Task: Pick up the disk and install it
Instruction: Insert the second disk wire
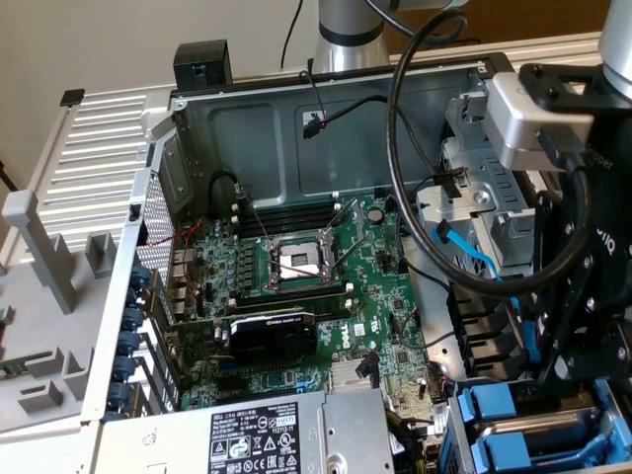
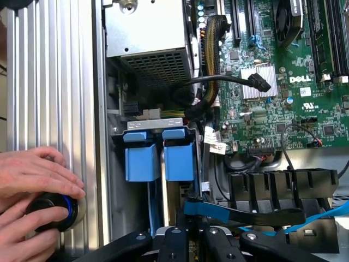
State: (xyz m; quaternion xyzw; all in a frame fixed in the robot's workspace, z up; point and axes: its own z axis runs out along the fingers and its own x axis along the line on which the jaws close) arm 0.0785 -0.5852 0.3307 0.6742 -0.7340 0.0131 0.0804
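Observation:
The disk [image 2: 179,161] stands on edge in the drive bay at the case's corner, its bright blue carrier tab toward the power supply. In the exterior view its grey metal [image 1: 539,431] shows between blue rails at the lower right. My gripper [image 2: 191,237] is at the disk's near end, its black fingers close together and shut on the carrier's edge. From outside, the gripper [image 1: 558,380] hangs straight down over the bay on the exterior view's right.
A second blue carrier [image 2: 142,161] sits beside the disk. A blue flat cable [image 2: 245,210] and black cables cross just beside the fingers. The silver power-supply box [image 1: 257,434] borders the bay. A person's hands [image 2: 32,180] hold a black knob [image 2: 52,213] outside the case wall.

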